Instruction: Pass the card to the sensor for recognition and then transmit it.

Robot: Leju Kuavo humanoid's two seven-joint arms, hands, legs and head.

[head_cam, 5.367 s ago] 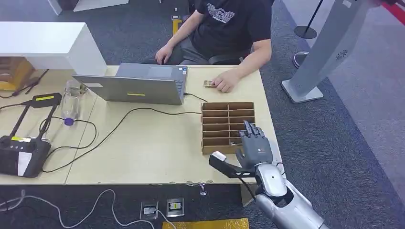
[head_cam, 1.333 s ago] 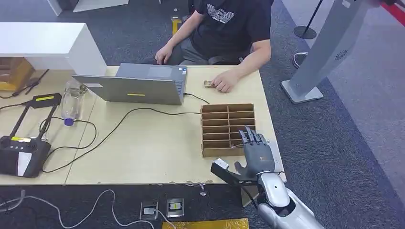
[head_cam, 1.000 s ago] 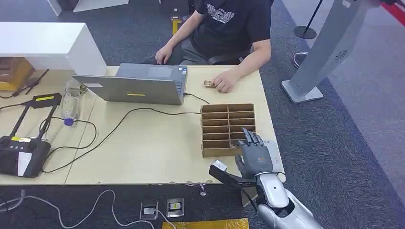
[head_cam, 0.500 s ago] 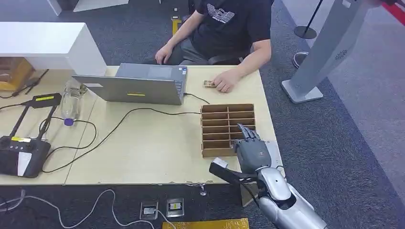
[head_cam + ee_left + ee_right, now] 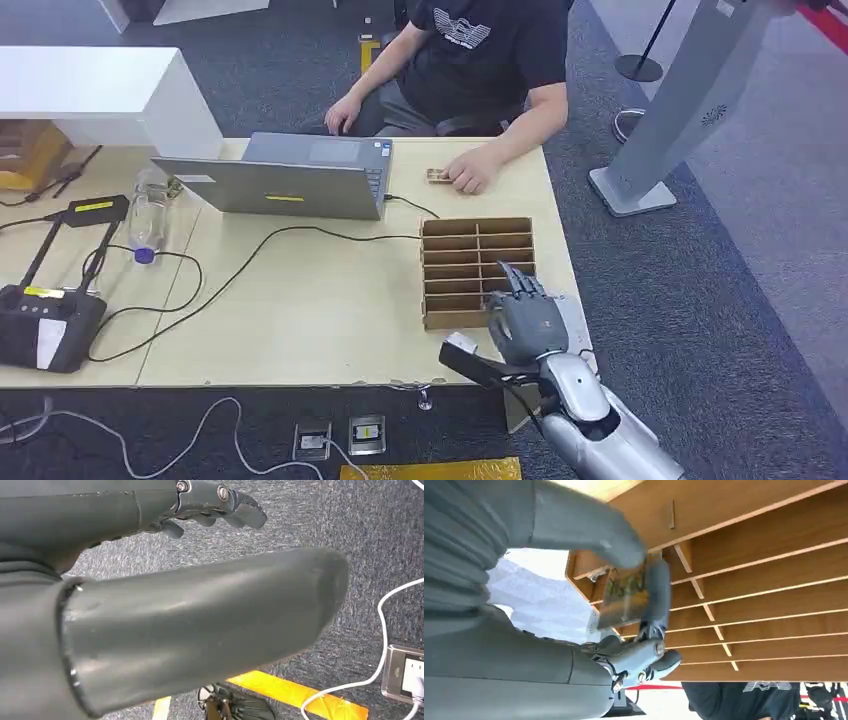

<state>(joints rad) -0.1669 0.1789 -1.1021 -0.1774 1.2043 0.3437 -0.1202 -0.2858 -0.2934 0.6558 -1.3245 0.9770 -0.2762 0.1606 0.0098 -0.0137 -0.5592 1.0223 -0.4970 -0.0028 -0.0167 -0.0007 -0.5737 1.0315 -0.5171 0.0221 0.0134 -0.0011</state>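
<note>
1. Remote controller (image 5: 40,300), dark, with antennas, sits at the far-left edge of the worktop (image 5: 310,320); the sensor the task names cannot be confirmed.
2. Bottle (image 5: 148,215) and an open laptop (image 5: 280,185) stand on the far side of the worktop; a black cable (image 5: 250,260) runs from the left across to the right half.
3. Person (image 5: 470,60) sits at the far edge, one hand resting beside a small object.
4. Wooden slot rack (image 5: 465,265) lies near the right end of the worktop.
5. Right hand (image 5: 522,318) is over the rack's near-right compartments. Over the last second or so it has rolled inward and its fingers have curled. The right wrist view shows the card (image 5: 626,597) pinched between thumb and a finger, just at a compartment's mouth.
6. Left hand (image 5: 150,620) hangs over the carpeted floor, fingers loosely apart, holding nothing.
7. Judgement: the card appears grasped but not yet lifted clear; withdrawal from the rack and the long carry leftward to the sensor remain.
</note>
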